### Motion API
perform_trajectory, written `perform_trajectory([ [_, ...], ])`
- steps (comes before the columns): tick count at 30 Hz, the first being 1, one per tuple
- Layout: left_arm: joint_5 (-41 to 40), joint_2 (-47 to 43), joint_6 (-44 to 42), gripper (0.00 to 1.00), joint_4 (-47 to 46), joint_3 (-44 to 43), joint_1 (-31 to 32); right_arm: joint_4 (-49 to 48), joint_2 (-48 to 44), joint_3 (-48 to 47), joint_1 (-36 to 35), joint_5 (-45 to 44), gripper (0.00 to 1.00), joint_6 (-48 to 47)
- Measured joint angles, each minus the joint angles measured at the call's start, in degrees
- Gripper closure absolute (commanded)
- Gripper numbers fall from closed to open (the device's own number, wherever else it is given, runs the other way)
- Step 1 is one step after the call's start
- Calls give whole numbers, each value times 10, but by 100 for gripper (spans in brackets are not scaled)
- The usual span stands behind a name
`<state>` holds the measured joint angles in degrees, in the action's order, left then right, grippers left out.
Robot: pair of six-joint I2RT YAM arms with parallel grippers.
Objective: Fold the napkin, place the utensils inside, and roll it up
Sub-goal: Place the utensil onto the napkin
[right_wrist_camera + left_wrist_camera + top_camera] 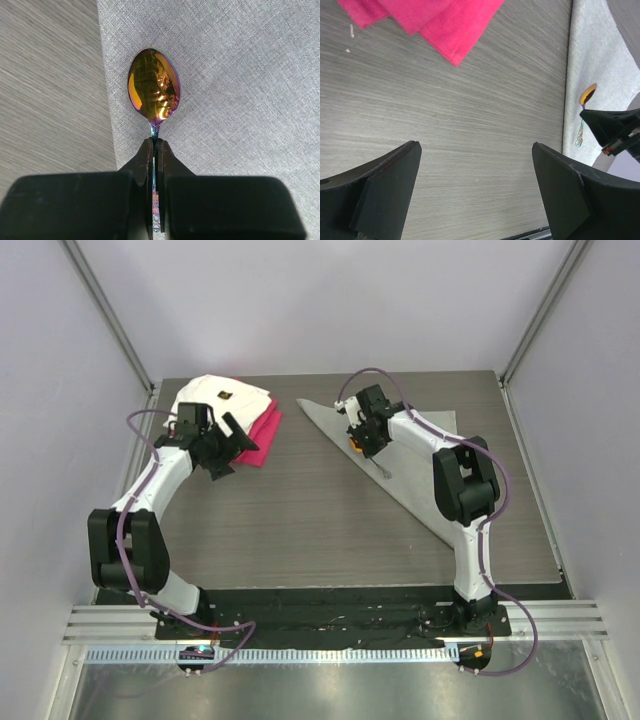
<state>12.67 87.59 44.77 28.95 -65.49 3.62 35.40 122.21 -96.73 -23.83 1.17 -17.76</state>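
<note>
Spoon (153, 91), orange-gold bowl, over the grey napkin (240, 100), just inside its edge; I have my right gripper (156, 145) pinched tight on the stem. My left gripper (475, 150) hangs wide open and empty above the table (470, 100), near the magenta cloth (445, 20).

A bench (300, 530) with a grey wood-grain top is enclosed on three sides by plain pale walls (330, 300), faintly lilac in tint. Slim metal posts (110, 315) are seen slanting at the two far corners. A ribbed aluminium rail (100, 623) is fixed along the near edge, with a brushed steel sheet (330, 690) just below it. The scene is lit softly and evenly, and only faint shadows are thrown.
</note>
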Motion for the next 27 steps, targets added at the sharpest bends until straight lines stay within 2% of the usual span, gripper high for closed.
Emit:
perform_trajectory([
  [8,9,16,1,4,-10,-21,0,3,12,3,5,0,99,-14],
  [16,11,78,14,5,-18,-70,7,-2,12,23,14,3,99,-21],
  [19,11,105,23,5,-27,-95,15,-3,12,23,15,6,84,-21],
  [20,13,117,29,6,-31,-106,19,-3,12,23,15,7,77,-20],
  [21,14,130,33,6,-39,-117,23,-3,12,23,15,7,66,-20],
  [23,16,159,46,7,-54,-141,33,-2,12,23,15,6,59,-18],
  [24,18,175,53,8,-62,-156,39,-2,12,23,15,4,50,-19],
  [27,23,226,77,12,-95,-196,56,-2,11,22,16,3,40,-14],
])
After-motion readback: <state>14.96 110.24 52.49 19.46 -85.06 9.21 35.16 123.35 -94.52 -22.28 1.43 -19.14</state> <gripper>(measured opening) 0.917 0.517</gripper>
